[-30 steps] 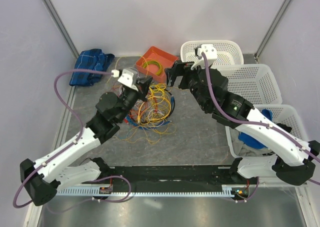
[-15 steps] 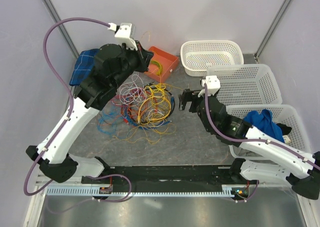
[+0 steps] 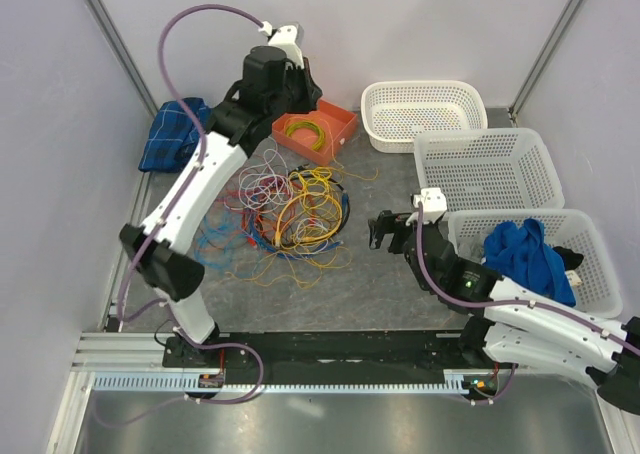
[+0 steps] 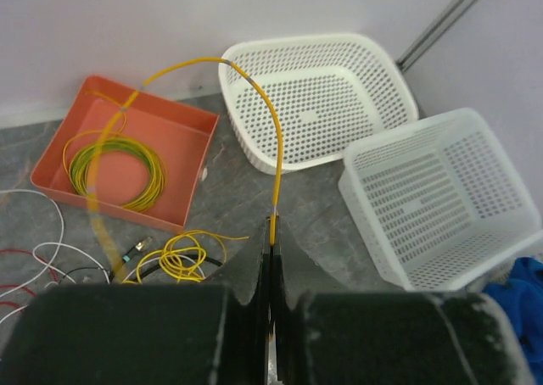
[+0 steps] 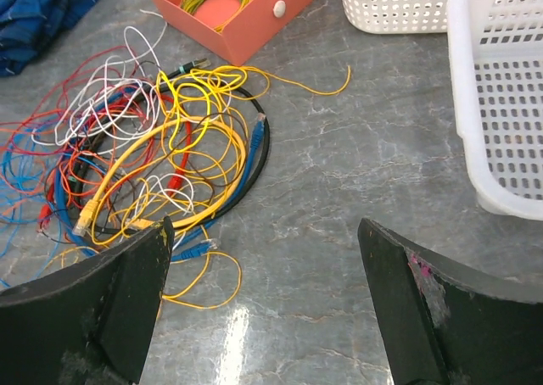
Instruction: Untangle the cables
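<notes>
Currently, left gripper [image 4: 271,241] pinching a yellow cable [image 4: 254,88] above the far edge of the table [image 5: 356,147], right gripper [image 5: 263,232] spread, empty, beside tangled cables [image 5: 161,164].

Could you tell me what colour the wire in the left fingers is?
Yellow wire, best seen in the left wrist view.

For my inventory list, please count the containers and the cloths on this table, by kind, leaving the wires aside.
white baskets: 3
orange tray: 1
blue cloths: 2
Total: 6
</notes>
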### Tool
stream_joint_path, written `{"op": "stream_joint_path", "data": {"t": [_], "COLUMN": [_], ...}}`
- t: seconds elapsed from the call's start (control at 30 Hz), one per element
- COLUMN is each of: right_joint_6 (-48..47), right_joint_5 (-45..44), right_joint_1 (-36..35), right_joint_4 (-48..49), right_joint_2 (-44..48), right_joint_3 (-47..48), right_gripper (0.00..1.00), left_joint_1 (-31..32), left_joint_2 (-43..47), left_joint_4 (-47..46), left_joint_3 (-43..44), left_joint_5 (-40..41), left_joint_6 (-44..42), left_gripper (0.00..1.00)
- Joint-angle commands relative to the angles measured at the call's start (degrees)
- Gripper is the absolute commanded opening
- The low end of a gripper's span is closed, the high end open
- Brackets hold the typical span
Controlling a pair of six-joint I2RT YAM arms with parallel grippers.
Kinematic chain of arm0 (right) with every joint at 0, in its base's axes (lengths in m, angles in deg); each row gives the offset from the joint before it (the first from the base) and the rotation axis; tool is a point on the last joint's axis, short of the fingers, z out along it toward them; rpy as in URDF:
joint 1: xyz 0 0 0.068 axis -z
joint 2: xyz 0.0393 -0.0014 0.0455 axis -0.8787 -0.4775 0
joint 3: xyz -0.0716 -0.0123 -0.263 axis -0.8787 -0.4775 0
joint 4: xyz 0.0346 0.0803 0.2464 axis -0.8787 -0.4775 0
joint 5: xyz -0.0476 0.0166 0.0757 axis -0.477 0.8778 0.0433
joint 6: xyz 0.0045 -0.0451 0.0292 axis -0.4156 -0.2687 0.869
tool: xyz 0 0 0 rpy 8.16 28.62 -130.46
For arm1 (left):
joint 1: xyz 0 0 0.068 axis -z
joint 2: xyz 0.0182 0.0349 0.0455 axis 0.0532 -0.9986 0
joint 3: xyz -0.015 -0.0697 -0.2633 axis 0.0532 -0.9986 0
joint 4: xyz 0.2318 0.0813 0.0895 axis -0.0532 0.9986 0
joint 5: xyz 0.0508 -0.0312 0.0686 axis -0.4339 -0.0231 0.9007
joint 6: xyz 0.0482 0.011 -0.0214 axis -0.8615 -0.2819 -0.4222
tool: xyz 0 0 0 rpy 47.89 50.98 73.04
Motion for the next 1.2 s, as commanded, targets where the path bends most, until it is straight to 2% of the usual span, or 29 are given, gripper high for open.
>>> {"op": "stream_joint_path", "data": {"t": [0.0, 0.23, 0.33, 0.57, 0.73, 0.97, 1.17], "right_joint_6": [2.2, 2.2, 3.9, 6.3, 6.9, 8.1, 8.0], "right_joint_5": [0.3, -1.3, -0.7, 1.0, 2.1, 1.8, 0.3], "right_joint_1": [0.2, 0.2, 0.2, 0.2, 0.2, 0.2, 0.2], "right_joint_4": [7.9, 11.5, 14.2, 17.3, 20.5, 21.2, 21.7], "right_joint_2": [1.2, -2.7, -3.7, -7.1, -10.4, -13.9, -15.4], "right_joint_3": [-4.7, -7.2, -9.0, -9.7, -9.9, -10.4, -10.6], "right_gripper": [0.98, 0.98, 0.98, 0.98, 0.98, 0.98, 0.98], "left_joint_1": [-4.3, -8.6, -10.2, -13.0, -13.5, -13.7, -13.8], "left_joint_2": [-9.1, -21.8, -25.9, -32.3, -34.8, -38.3, -42.1], "left_joint_4": [1.2, -0.5, -2.6, -9.6, -15.6, -21.3, -22.3], "left_joint_3": [7.6, 21.4, 23.9, 24.2, 24.5, 25.4, 25.4], "left_joint_5": [-4.8, -6.7, -7.8, -13.7, -15.1, -14.8, -12.9], "left_joint_6": [3.1, 5.2, 6.2, 10.2, 11.4, 11.6, 11.2], "left_gripper": [0.02, 0.02, 0.02, 0.02, 0.02, 0.02, 0.02]}}
